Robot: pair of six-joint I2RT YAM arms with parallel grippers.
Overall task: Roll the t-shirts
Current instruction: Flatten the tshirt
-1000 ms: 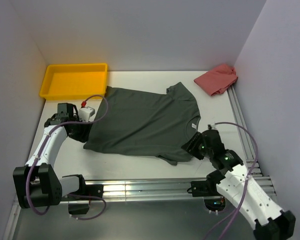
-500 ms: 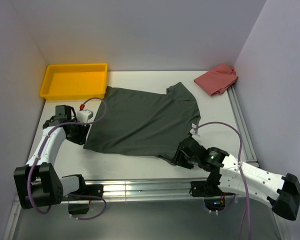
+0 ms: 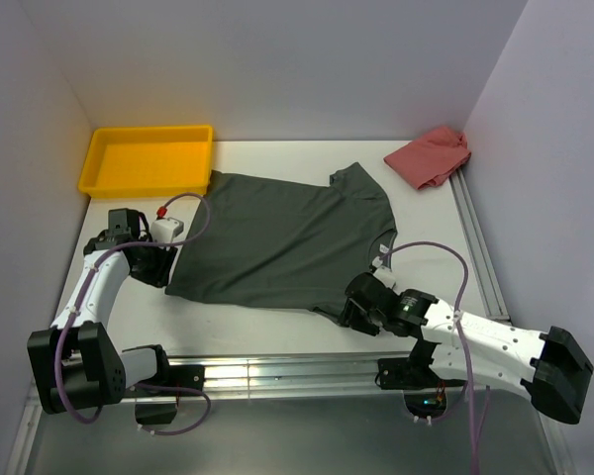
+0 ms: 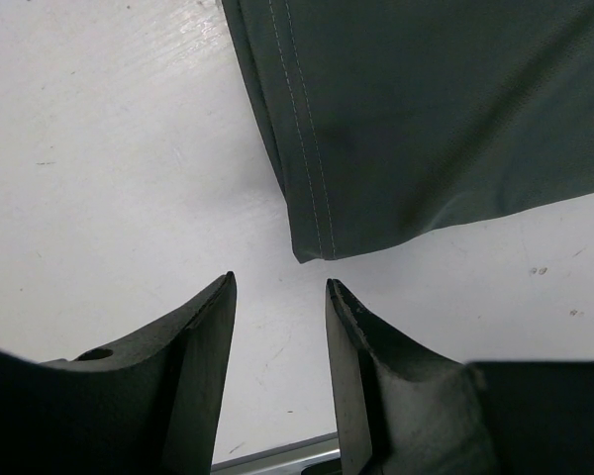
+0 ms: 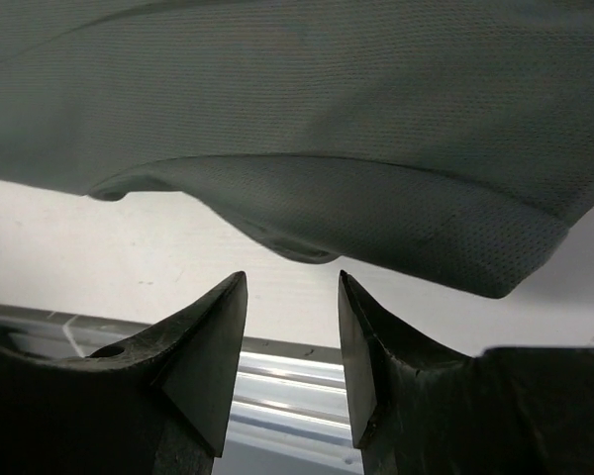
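The dark grey t-shirt [image 3: 287,237] lies spread flat on the white table [image 3: 431,247], near the middle of it. Its hem points to the left and its collar [image 3: 387,237] to the right. One sleeve reaches toward the far wall and the other toward the near edge. The far left corner of the shirt lies just beside the yellow tray [image 3: 147,158], which sits at the far left of the table. A crumpled pink cloth [image 3: 431,156] lies in the far right corner, well apart from the shirt.

The left gripper [image 4: 277,282] is low over the table at the near left corner of the hem [image 4: 312,247]. Its two fingers stand a moderate way apart with nothing between them. The stitched corner of the cloth lies just ahead of the tips, not touching them, and bare table shows in the gap.

The right gripper [image 5: 292,277] is at the near sleeve [image 5: 376,218], close to the metal rail [image 3: 277,371] that runs along the near edge of the table. Its fingers are also apart and hold nothing. The folded edge of the sleeve hangs just beyond the tips, raised a little off the table with a shadow under it. From above, this arm reaches in low from the right, its cable looping over it
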